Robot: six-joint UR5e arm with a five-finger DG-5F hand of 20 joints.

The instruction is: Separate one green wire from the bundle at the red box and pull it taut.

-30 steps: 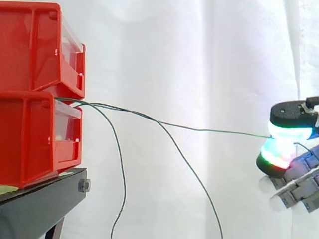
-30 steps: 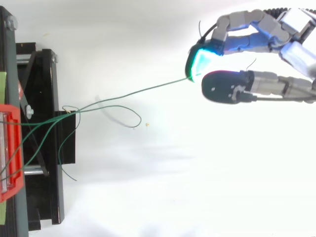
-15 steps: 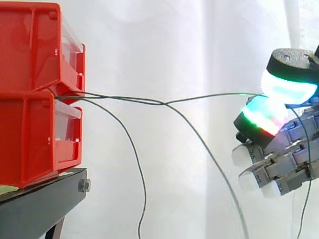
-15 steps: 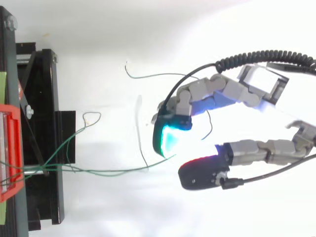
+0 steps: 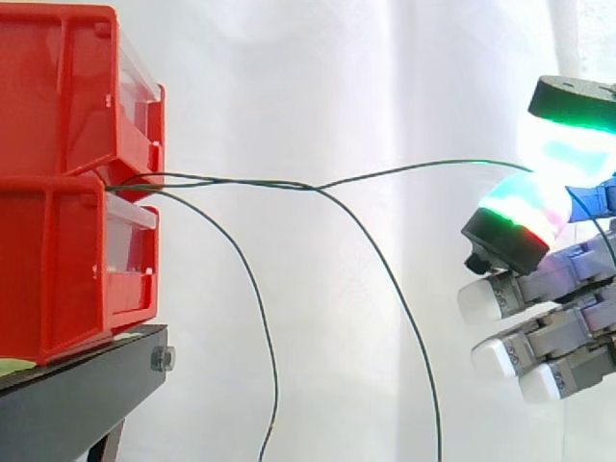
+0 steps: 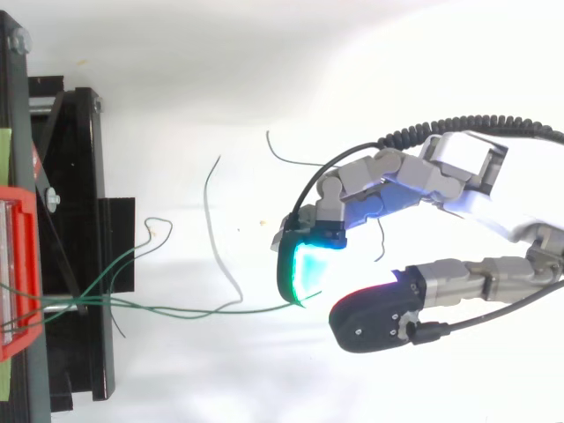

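Green wire (image 5: 414, 171) gone slack: bowing from the red box (image 5: 58, 250) at left up to the hand (image 5: 568, 279) at right, not the straight line of a second ago. Cannot tell whether clamped on it or loose. Tension lost; probably calls for a fresh pull rightward.

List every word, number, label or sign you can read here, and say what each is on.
None can be read.
Red bins: no print shows.
Black stand: no print shows; the pale green strip on it carries no text I can make out.
Green wires and hand: no markings.
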